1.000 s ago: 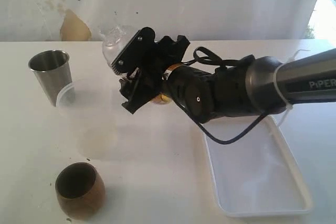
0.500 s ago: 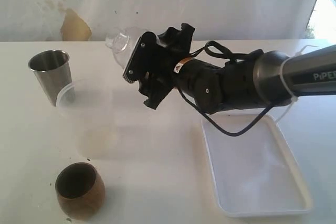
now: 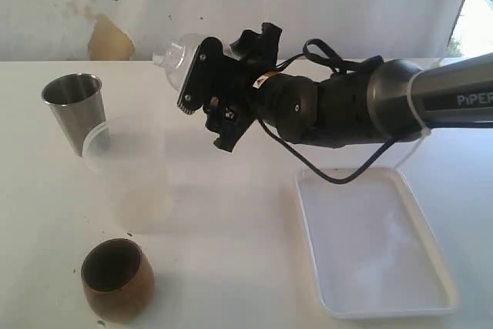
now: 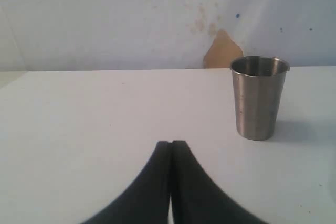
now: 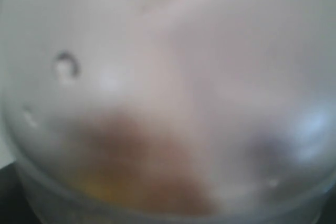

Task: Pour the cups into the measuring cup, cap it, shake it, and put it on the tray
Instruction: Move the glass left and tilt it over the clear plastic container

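My right gripper (image 3: 203, 117) is shut on the measuring cup (image 5: 168, 103), held tipped over above the middle of the table. Its clear dome cap (image 3: 175, 58) sticks out past the fingers toward the back left. In the right wrist view the cup fills the picture as blurred clear plastic with brownish contents. The steel tumbler (image 3: 74, 110) (image 4: 259, 98) stands at the far left, with the frosted cup (image 3: 127, 171) just in front of it. The wooden cup (image 3: 116, 279) sits at the near left. My left gripper (image 4: 171, 143) is shut and empty, short of the tumbler.
The white tray (image 3: 312, 244) lies at the near right, under and in front of the right arm. A loose black cable (image 3: 339, 179) hangs from that arm over the tray's far edge. A white wall (image 3: 308, 5) bounds the back of the table.
The right arm has swung the capped measuring cup up and slightly toward the back right, turning the wrist. The cups, the tray and the left gripper have not moved.
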`<state>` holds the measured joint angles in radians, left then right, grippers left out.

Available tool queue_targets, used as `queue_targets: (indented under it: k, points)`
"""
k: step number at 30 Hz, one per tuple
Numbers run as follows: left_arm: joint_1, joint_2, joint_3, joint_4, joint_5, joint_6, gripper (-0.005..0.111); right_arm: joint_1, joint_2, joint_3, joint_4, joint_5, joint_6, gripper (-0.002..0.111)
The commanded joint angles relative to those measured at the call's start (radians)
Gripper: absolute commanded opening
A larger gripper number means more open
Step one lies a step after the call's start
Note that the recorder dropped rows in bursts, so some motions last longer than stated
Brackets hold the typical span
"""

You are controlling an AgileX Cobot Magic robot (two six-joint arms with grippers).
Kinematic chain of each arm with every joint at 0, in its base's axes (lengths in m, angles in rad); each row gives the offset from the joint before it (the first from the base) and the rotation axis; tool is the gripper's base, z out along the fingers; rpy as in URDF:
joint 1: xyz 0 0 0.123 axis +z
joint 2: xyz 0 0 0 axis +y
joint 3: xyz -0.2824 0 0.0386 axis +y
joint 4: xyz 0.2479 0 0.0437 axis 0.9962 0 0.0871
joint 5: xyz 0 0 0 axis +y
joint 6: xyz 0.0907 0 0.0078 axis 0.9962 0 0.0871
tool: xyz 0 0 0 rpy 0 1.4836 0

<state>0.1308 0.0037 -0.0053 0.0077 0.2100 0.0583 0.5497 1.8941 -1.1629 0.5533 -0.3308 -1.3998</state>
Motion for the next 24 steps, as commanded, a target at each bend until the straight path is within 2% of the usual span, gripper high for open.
queue_targets:
  k: [1, 6, 15, 24]
  points:
    - [-0.004, -0.004, 0.005, 0.0, -0.008, 0.0, 0.0, 0.011, -0.016, -0.016, 0.081, -0.058, -0.098, 0.0]
    - [-0.004, -0.004, 0.005, 0.0, -0.008, 0.0, 0.0, 0.048, -0.016, -0.033, 0.099, -0.083, -0.114, 0.0]
    - [-0.004, -0.004, 0.005, 0.0, -0.008, 0.0, 0.0, 0.048, -0.016, -0.046, 0.099, -0.083, -0.198, 0.0]
    - [-0.004, -0.004, 0.005, 0.0, -0.008, 0.0, 0.0, 0.048, -0.016, -0.046, 0.099, -0.097, -0.398, 0.0]
